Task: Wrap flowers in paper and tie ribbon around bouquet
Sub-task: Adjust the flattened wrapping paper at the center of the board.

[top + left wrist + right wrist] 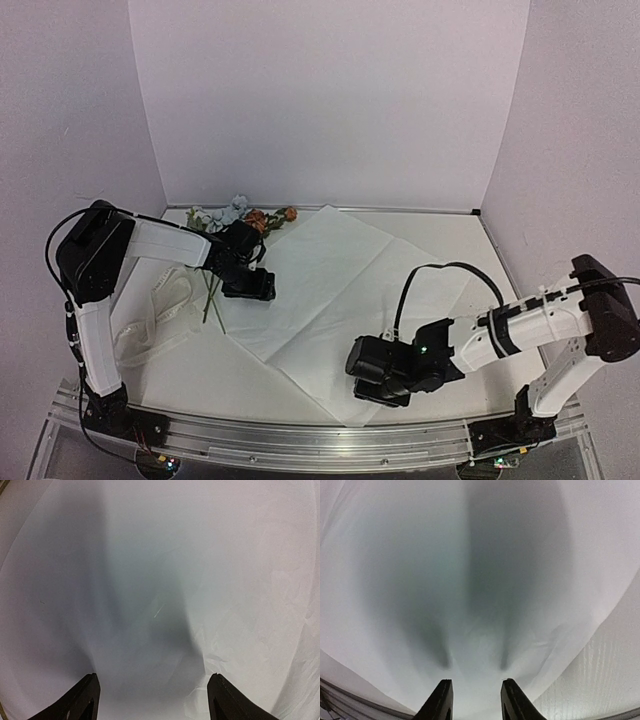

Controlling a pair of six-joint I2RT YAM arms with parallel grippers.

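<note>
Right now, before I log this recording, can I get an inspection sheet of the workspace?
Surface: white table, partly covered by the sheet.
Job's things: large thin white paper sheet spread flat; bunch of green-stemmed orange and pale blue flowers lying unwrapped by its far-left edge; narrow whitish translucent ribbon loose left of the sheet.
Clutter: nothing seen.
Grippers: left claw wide open over the sheet's left corner; right claw narrowly open over its near corner; nothing held.
Cables: black cable loops on both arms.
Surroundings: plain pale walls on three sides; metal rail at the near edge.
</note>
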